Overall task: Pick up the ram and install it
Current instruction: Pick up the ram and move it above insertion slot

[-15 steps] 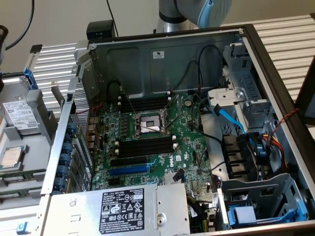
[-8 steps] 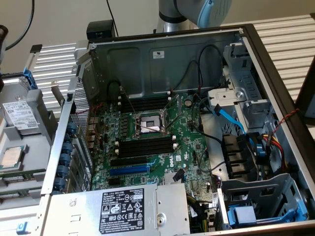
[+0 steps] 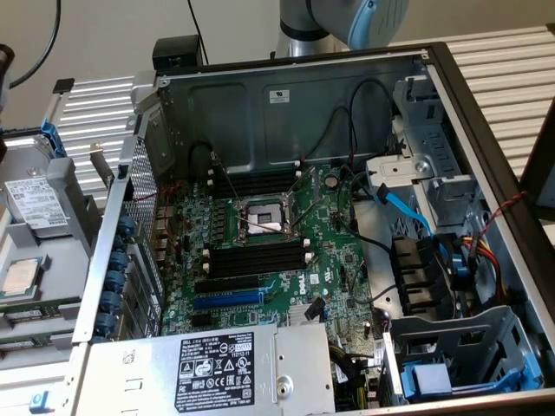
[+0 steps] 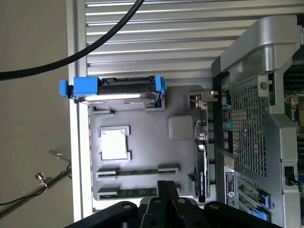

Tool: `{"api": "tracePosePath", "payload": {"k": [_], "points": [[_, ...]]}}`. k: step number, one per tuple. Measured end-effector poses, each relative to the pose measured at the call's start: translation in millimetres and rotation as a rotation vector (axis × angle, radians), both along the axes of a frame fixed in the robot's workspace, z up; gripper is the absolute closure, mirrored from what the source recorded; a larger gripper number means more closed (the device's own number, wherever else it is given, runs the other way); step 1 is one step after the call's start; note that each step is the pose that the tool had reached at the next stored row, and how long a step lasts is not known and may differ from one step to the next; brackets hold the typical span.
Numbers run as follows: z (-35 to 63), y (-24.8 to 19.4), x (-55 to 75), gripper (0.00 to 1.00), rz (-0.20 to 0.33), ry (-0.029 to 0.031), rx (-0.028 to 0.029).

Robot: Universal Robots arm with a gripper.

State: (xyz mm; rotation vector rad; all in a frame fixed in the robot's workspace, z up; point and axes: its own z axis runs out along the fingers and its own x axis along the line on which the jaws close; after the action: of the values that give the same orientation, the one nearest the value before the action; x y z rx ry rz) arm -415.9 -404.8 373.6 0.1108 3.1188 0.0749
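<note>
The ram [image 4: 135,192] lies flat in a groove of the grey tray [image 4: 142,121], green edge showing, its long axis parallel to the blue-bracketed hard drive [image 4: 114,92] further along the tray. The hand [image 4: 167,184] hangs right over the ram's near end, fingers pressed fully together and holding nothing, pointing crosswise to the stick. So the ram sits just beside the fingertips, running away to one side. A second groove [image 4: 137,172] lies close alongside, then a square processor [image 4: 114,147]. The tray rests on the slatted desk [image 4: 152,42], right beside the open computer case [image 4: 247,95]. In the exterior view the motherboard [image 3: 260,251] shows its black slots [image 3: 260,257] empty, loose cables [image 3: 347,113] draped nearby.
</note>
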Motion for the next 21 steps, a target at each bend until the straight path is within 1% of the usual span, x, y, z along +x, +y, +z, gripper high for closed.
{"api": "tracePosePath", "payload": {"k": [11,18,21], "points": [[-1.1,-0.5,-0.4,0.89,0.000,-0.0001,0.0001],[-13.5,-3.0,-7.4,0.89,0.000,0.0000,0.0000],[-19.1,-5.0,-11.3,0.89,0.000,-0.0001,0.0000]]}}
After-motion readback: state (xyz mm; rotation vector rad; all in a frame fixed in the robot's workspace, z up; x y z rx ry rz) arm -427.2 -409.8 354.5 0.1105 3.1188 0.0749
